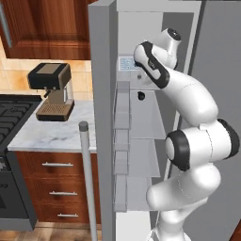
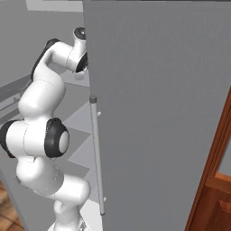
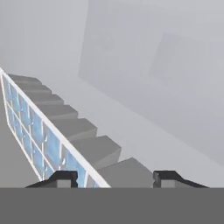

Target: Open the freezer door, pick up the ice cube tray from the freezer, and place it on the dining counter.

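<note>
Two dark fingertips (image 3: 61, 178) poke up at the bottom of the hand view, one on each side, and between them sits the near end of the ice cube tray (image 3: 39, 135). The gripper (image 3: 114, 179) has its jaws spread apart around that end; the white rim runs up between the tips, but I cannot tell whether the pads are touching it, so no firm grasp to call. One tray, seen on a slant: two rows of pale blue cells along its left side, a stepped line of grey cell walls along its right. It lies on a pale grey shelf, deep inside the freezer (image 3: 166, 87), with the grey back wall behind it.

Over to the left base view: the freezer door (image 1: 101, 117) stands swung open, edge-on to us, with four door bins stacked down its inner face and one long vertical bar handle (image 1: 87, 183) in front. The white arm (image 1: 188, 122) reaches up into the compartment, its wrist at the top shelf, where a sliver of the tray shows beside it. Left of the door, one coffee machine (image 1: 52, 92) stands on a marble worktop (image 1: 52, 132), over three wooden drawers (image 1: 59, 188) with metal pulls, and a black stove (image 1: 14, 117) sits at the far left.

From the right base view, the wider grey door (image 2: 158, 113) is shut, its one bar handle (image 2: 96, 158) running down its left edge.
</note>
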{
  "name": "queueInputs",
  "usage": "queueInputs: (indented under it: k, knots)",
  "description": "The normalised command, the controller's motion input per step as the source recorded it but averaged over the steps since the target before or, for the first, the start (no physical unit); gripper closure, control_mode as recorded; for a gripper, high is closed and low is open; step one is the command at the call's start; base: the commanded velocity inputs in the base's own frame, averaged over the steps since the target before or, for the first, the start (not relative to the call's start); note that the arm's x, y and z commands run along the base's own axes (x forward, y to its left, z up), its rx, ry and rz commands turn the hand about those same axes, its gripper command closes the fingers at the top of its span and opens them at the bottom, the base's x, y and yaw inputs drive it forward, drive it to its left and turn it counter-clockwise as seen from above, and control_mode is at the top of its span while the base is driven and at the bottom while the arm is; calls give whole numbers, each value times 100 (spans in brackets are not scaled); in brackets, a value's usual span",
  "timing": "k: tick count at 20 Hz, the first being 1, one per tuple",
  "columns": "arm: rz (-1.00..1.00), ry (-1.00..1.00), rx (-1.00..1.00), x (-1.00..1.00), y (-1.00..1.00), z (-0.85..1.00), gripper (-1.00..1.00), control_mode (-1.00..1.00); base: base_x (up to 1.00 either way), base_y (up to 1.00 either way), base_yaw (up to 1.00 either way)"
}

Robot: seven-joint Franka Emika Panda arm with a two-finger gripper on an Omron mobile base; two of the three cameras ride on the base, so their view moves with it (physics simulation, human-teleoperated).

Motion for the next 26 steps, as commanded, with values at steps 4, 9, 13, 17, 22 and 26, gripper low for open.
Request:
queueInputs:
  k: [4, 9, 13, 17, 22, 26]
  knots:
    - [-1, -30, 0, -17, 0, 19, 100, -100, 0, 0, 0]
    - [-2, -32, 0, -8, 0, 21, 100, -100, 0, 0, 0]
    - [-2, -27, 0, -4, 0, 25, 100, -100, 0, 0, 0]
    - [0, -9, 1, -25, -7, 48, 100, -100, 0, 0, 0]
    - [0, 0, 0, -34, -7, 41, 100, -100, 0, 0, 0]
    - [0, 0, 0, -46, 0, 30, 100, -100, 0, 0, 0]
